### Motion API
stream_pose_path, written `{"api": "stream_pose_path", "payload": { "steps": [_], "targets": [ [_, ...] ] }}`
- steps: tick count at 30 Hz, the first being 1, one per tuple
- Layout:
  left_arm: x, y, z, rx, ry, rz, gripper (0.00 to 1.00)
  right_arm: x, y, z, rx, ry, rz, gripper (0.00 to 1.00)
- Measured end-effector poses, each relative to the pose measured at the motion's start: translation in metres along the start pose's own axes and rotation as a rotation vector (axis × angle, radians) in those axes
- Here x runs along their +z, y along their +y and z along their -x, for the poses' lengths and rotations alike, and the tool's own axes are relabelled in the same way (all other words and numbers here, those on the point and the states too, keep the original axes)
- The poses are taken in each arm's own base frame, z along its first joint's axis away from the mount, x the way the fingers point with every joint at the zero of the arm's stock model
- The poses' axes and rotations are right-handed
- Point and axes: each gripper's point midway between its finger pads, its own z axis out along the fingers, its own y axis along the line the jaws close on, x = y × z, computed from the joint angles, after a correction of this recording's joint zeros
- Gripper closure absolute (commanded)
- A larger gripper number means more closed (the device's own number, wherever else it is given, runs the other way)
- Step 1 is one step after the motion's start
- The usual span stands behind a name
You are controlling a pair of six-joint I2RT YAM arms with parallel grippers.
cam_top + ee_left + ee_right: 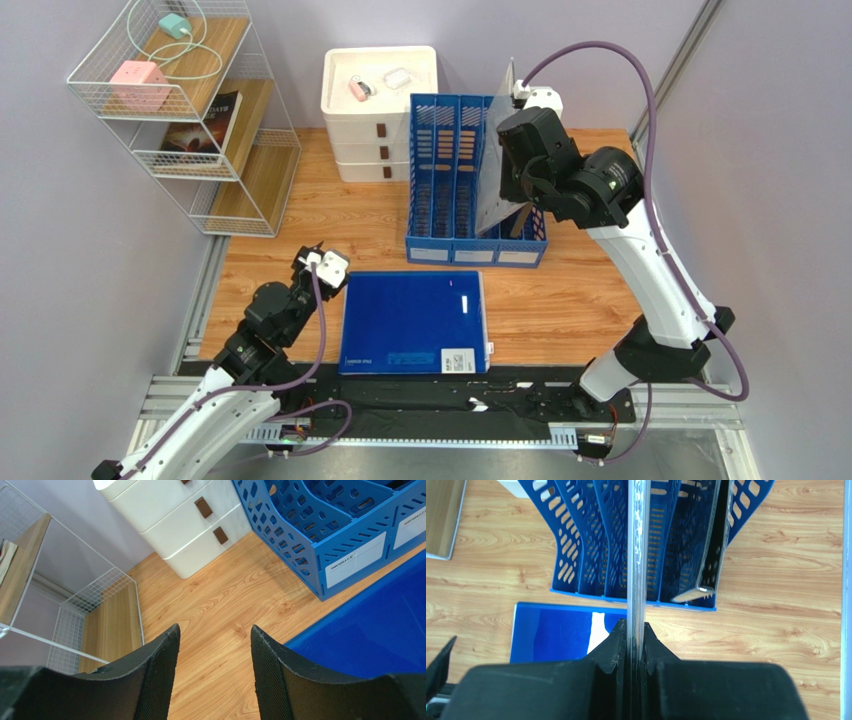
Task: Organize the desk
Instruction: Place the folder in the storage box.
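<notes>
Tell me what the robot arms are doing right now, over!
Left gripper open, empty, over the desk beside the flat blue folder. Right gripper shut on a clear sheet, upright above the blue file rack. Rightmost slot holds a dark file.

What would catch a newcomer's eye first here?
The right gripper, shut on a translucent sheet, holds it upright over the blue file rack at the back of the desk. A large blue folder lies flat near the front, the open left gripper at its left edge.

Grained wooden desk (585,300), glossy clear-plastic folder (638,545)
</notes>
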Motion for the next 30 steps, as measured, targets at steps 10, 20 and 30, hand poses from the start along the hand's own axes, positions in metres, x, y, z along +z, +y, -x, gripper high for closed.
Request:
{"api": "stream_pose_path", "payload": {
  "steps": [10,20,30],
  "targets": [
    [0.0,0.0,0.0,0.0,-0.001,0.0,0.4,0.018,-0.002,0.007,-0.003,0.003,-0.037,1.0],
    [0.0,-0.002,-0.001,0.001,0.0,-0.009,0.4,0.025,-0.027,0.015,0.028,0.005,-0.076,1.0],
    [0.0,-0.003,-0.002,0.001,-0.001,-0.013,0.4,0.032,-0.037,0.009,0.032,0.034,-0.095,1.0]
  ]
}}
